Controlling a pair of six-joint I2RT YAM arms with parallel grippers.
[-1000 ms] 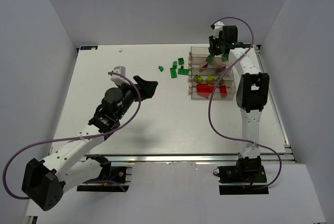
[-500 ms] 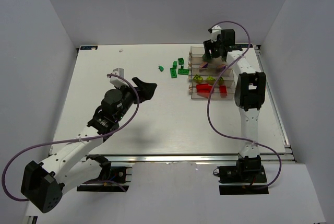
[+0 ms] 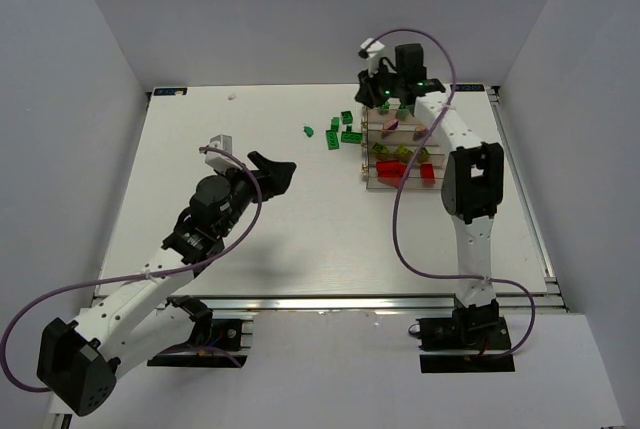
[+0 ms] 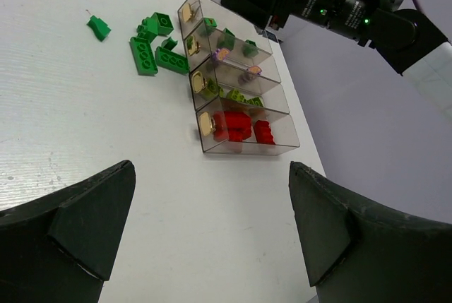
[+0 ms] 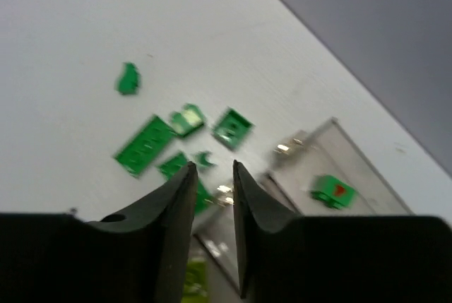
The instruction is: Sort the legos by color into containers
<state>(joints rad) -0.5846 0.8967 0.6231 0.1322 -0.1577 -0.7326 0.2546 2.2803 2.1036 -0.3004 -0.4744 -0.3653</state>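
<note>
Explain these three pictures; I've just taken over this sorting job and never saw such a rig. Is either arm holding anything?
Two robot arms stand at the near edge of a white table. The wide picture looks down from above; the other two come from cameras on each wrist, so the dark shapes there are that arm's own fingers. The left tool is wide open, empty. The right tool hangs over the far side of the containers, jaws narrowly apart, nothing between. They hold red, yellow-green, purple and green bricks separately; several green legos lie loose beside them.
</note>
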